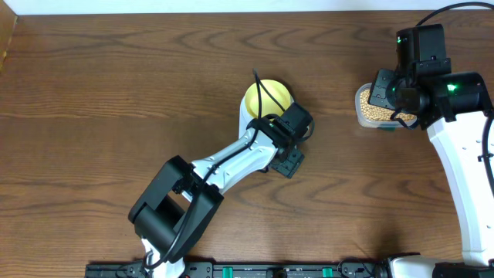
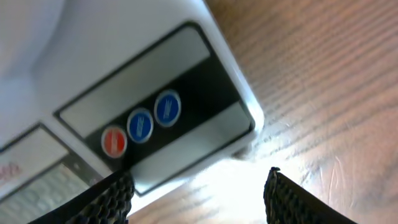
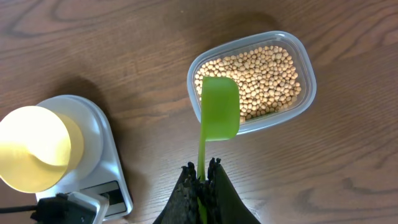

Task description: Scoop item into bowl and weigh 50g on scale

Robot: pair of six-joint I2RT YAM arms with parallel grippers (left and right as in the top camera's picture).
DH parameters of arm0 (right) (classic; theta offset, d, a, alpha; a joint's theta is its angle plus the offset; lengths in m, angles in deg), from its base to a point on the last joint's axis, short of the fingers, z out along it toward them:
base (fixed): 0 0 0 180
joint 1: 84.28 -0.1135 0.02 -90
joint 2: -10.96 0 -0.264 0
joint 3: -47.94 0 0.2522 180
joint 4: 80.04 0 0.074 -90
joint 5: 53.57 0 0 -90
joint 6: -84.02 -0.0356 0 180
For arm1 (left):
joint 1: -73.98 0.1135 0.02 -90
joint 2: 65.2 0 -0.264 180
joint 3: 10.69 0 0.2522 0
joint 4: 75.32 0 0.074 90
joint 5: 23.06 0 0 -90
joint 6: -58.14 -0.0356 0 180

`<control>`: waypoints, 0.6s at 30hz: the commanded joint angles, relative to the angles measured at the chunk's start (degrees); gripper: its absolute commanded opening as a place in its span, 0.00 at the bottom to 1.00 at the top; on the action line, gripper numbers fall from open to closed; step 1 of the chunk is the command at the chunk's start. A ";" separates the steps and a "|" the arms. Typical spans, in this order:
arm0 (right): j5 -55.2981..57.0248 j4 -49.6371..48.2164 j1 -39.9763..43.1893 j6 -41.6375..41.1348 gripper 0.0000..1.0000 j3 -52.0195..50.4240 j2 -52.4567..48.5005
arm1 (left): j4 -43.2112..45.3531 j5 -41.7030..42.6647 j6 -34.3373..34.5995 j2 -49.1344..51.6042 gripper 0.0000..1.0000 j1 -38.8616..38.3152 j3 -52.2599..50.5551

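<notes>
Green scoop (image 3: 219, 115), clamped in the right hand (image 3: 202, 177), hangs over beans (image 3: 267, 71) just ahead; left hand (image 2: 199, 193), spread wide and empty, hovers above the scale (image 2: 124, 50) on the wooden surface (image 3: 124, 37).

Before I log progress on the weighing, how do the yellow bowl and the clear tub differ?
The bowl is round and opaque pale yellow; the tub is clear and rounded-rectangular. The bowl stands on the scale; the tub rests on the table. The tub holds beans; none show in the bowl. Both are upright and open-topped.
</notes>
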State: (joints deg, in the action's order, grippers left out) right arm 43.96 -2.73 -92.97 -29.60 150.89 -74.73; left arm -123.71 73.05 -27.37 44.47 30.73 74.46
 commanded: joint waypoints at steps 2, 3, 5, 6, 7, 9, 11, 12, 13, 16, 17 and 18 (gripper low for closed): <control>1.18 -0.37 0.13 0.55 0.01 0.92 1.16 | -0.87 0.70 0.50 -6.29 0.70 0.42 -1.51; 1.18 -0.42 0.13 0.55 0.01 0.92 1.16 | -0.87 0.72 0.52 -8.09 0.70 0.42 -1.51; 1.33 -0.42 0.13 0.57 0.01 0.92 1.16 | -0.87 0.68 0.52 -11.61 0.70 0.42 -1.51; 1.46 -0.42 0.13 0.57 0.01 0.92 1.16 | -0.87 0.59 0.55 -13.49 0.70 0.46 -1.51; 1.68 -0.37 0.15 0.63 0.01 0.92 1.16 | -0.87 0.02 0.98 -15.13 0.70 0.48 -1.51; 2.12 -0.28 0.15 1.18 0.01 0.92 1.16 | -0.92 -3.28 3.39 -18.62 0.70 0.48 -1.51; 2.71 0.20 0.15 1.42 0.01 0.92 1.16 | -0.92 -6.67 5.18 -22.80 0.70 0.63 -1.51; 2.91 0.52 0.15 1.42 0.01 0.92 1.16 | -1.05 -7.69 5.99 -24.39 0.70 0.83 -1.51; 3.10 0.79 0.15 1.42 0.01 0.92 1.16 | -1.33 -8.68 6.86 -25.83 0.70 1.14 -1.51; 4.28 1.84 0.39 1.40 0.01 0.92 1.16 | -2.73 -11.15 9.18 -28.89 0.70 2.47 -1.51; 4.63 2.43 0.52 1.38 0.01 0.92 1.16 | -3.43 -11.93 9.97 -29.64 0.70 3.08 -1.51; 4.90 3.17 0.81 1.36 0.01 0.92 1.16 | -3.85 -12.26 10.32 -30.14 0.70 3.56 -1.51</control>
State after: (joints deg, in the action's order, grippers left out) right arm 46.30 -0.80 -92.93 -28.94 150.89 -74.73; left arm -126.23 65.75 -21.00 16.36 32.46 72.58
